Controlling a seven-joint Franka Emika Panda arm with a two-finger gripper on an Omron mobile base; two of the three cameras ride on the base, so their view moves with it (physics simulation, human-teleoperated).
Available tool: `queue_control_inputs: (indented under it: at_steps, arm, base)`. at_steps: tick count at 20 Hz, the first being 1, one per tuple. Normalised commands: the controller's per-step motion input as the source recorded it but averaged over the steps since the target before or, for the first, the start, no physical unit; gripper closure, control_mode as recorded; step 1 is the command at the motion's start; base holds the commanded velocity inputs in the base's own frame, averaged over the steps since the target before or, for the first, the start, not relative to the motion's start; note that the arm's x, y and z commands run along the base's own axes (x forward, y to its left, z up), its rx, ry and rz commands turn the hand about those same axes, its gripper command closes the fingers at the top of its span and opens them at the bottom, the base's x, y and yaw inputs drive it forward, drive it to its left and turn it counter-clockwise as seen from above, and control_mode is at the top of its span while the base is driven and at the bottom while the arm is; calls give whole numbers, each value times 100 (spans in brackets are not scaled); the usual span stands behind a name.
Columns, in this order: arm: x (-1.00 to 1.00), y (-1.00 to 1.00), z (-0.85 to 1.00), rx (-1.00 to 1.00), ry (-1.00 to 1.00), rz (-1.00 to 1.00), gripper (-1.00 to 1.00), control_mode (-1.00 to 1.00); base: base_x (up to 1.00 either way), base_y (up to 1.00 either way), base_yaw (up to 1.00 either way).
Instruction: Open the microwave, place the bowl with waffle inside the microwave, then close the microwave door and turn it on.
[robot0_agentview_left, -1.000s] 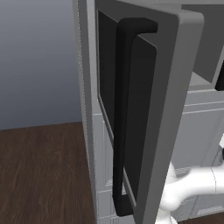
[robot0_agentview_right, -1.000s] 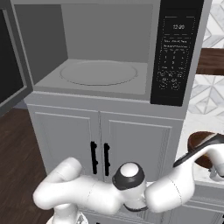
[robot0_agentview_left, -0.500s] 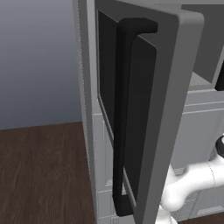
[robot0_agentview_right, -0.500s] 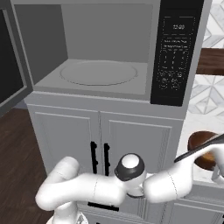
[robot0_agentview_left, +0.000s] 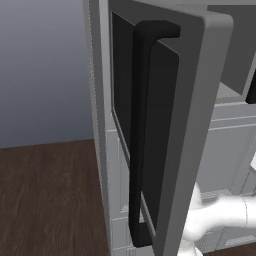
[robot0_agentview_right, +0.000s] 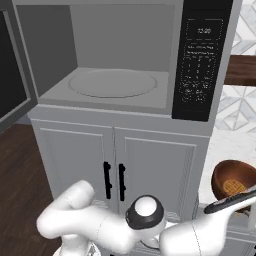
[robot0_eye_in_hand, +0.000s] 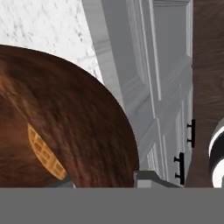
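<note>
in the right base view we see the microwave door (robot0_agentview_right: 11, 75) swung open at the left edge, the microwave (robot0_agentview_right: 125, 60) cavity at upper centre, and at lower right the brown bowl (robot0_agentview_right: 234, 181) with waffle (robot0_agentview_right: 234, 188); our gripper (robot0_agentview_right: 231, 202) reaches its rim, jaws apparently closed on it.

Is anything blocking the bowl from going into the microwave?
Nothing visible blocks it. The microwave door is swung wide open to the left, and the cavity of the microwave shows just its turntable. The bowl with the waffle sits lower down to the right, with open space up to the opening.
</note>
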Motion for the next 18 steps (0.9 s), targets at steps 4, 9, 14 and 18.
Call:
queue_control_inputs:
  at_steps: [4,9,14,18]
  arm:
    - [-45,63,25,0,-37,0,100,-100]
    - [-100,64,39,0,-26,0,100,-100]
    - [-97,63,50,-2,-11,0,100,-100]
    - [-71,94,72,-3,-14,0,100,-100]
  base:
    - [0,0,0]
    - [0,0,0]
    - [0,0,0]
    - [0,0,0]
